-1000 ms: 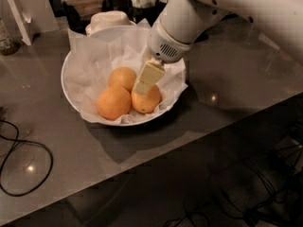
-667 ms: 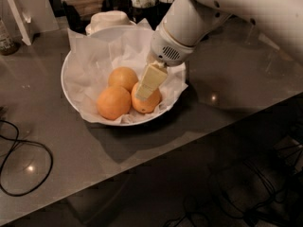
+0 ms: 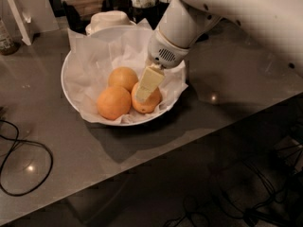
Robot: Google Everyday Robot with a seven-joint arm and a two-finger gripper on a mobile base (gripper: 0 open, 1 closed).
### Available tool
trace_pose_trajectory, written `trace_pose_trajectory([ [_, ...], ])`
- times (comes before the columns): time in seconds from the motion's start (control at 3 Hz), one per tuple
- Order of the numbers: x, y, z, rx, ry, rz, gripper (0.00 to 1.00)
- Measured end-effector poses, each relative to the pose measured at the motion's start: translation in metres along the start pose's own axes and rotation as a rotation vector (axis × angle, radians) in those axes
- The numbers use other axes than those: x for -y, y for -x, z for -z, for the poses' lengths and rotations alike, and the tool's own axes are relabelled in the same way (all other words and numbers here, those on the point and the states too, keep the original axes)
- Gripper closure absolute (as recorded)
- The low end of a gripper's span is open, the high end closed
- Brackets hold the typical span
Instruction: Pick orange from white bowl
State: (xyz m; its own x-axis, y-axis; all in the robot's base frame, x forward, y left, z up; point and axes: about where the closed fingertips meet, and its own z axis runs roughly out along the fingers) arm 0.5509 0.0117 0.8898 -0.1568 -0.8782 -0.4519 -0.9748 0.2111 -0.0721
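Slanting down from 1 o'clock, the tool (image 3: 144, 91) lies across the upper left face of the orange (image 3: 154, 103), its tip over the fruit's 9 o'clock edge. The orange sits in the white bowl (image 3: 68, 91), at about 5 o'clock from the bowl's middle, on the crumpled paper (image 3: 94, 56) that lines it. The tool looks to be on the fruit or just above it, so the coming move probably turns on going further down around the orange rather than any sideways reach. The fruit reads as slightly oval, with its long axis running roughly from 10 o'clock to 4 o'clock, though the tool covers too much to be sure.

2 other fruits crowd it. A deeper-orange fruit (image 3: 113, 103) lies just beside it at 9 o'clock, and a smaller round orange (image 3: 123, 77) sits near it at 11 o'clock.

Whether the tool is wide, narrow or holding the orange cannot be told, because it shows as 1 pale slab with its far side hidden. The contact point is also hidden.

A cream domed dish (image 3: 109, 20) stands on the counter (image 3: 227, 89) at the bowl's 12 o'clock rim.
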Motion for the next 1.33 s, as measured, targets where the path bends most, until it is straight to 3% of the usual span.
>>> trace_pose_trajectory([
  [1.33,-0.004,-0.030,-0.041,-0.069,0.041,-0.118,0.33],
])
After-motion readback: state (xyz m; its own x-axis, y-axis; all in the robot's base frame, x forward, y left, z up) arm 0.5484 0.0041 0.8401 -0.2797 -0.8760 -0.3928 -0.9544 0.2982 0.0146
